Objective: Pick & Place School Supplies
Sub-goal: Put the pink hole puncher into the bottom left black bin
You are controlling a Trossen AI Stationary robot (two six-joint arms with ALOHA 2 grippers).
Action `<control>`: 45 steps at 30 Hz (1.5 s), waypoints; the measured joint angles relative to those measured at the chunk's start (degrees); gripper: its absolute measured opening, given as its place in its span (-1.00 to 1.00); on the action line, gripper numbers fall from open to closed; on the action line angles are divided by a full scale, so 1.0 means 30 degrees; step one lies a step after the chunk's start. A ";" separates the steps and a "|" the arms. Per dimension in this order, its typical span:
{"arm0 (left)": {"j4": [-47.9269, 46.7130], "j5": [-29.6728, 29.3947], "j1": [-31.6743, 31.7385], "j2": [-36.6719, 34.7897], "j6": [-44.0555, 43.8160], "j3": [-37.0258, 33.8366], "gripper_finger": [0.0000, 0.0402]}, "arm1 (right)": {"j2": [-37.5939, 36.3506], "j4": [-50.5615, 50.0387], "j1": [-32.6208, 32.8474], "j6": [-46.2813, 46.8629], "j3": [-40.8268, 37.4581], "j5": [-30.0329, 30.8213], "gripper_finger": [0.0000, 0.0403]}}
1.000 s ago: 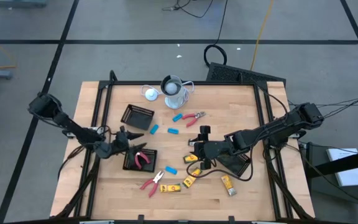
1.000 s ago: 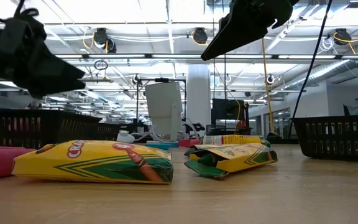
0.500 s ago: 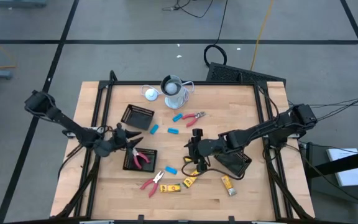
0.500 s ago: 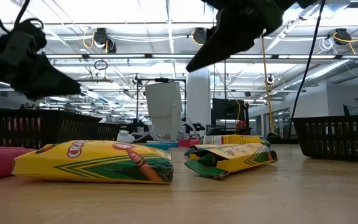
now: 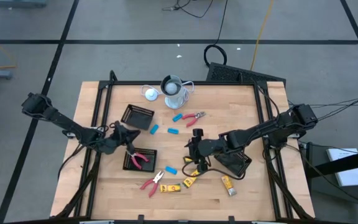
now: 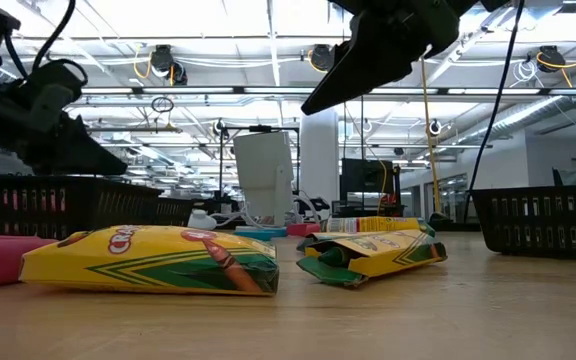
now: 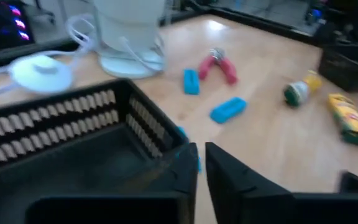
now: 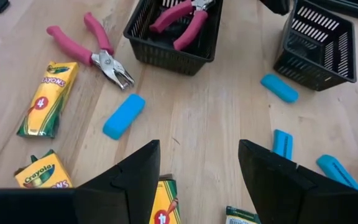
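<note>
The wooden worktop (image 5: 241, 99) carries two arms, three black mesh baskets and the scattered supplies. In the high view the left arm reaches in from 9 o'clock, its left claw (image 5: 124, 135) between the upper basket (image 5: 137, 116) and the lower basket (image 5: 139, 158); the right arm enters from 3 o'clock, its right claw (image 5: 194, 151) near the worktop centre, just beside the third basket (image 5: 234, 162). The left wrist view shows what the high view cannot: the left claw's fingers (image 7: 241, 186) are nearly pressed together with only a narrow slit between them and hold nothing, above a basket rim. The right wrist view shows the right claw's fingers (image 8: 135, 174) half open and empty above a crayon box (image 8: 161, 214). That view also resolves red-handled pliers (image 8: 182, 18) lying inside the lower basket, a second pair of pliers (image 8: 95, 50) on the wood at 9 o'clock from it, and a light-blue block (image 8: 123, 116) just beside them. The low view also shows the printed face of the nearest crayon box (image 6: 158, 258). Compared with half a second earlier, the left claw has shifted slightly toward the upper basket; the right claw's position is unchanged.
</note>
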 joint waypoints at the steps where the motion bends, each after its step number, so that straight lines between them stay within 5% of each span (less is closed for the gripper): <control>1: 0.0245 0.0330 -0.0052 0.0000 0.0365 0.0012 -0.92 | -0.0003 -0.0011 0.0000 0.0000 0.0000 0.0000 0.03; 6: -0.0465 0.0790 -0.0365 -0.0341 0.2097 0.0889 -0.97 | 0.0000 -0.0005 0.0007 -0.0059 0.0000 0.0000 0.03; 16: -0.8667 0.1639 -0.0732 -0.2165 0.1268 0.3755 -0.98 | -0.0005 -0.0007 -0.0011 -0.0173 0.0000 0.0009 0.03; 24: -0.5664 0.1304 -0.0193 -0.2390 0.6069 0.4248 -0.80 | -0.0029 0.0327 -0.2008 -0.1458 -0.0735 0.0023 0.03; 34: -0.1880 0.2775 0.2244 -0.2273 0.9844 0.4248 -0.20 | -0.0029 0.0472 -0.6549 -0.4001 -0.2871 -0.2223 0.03; 45: -0.1672 0.3685 0.4368 -0.2273 1.0182 0.4248 0.09 | -0.0021 0.0905 -0.8963 -0.5911 -0.2871 -0.4952 0.03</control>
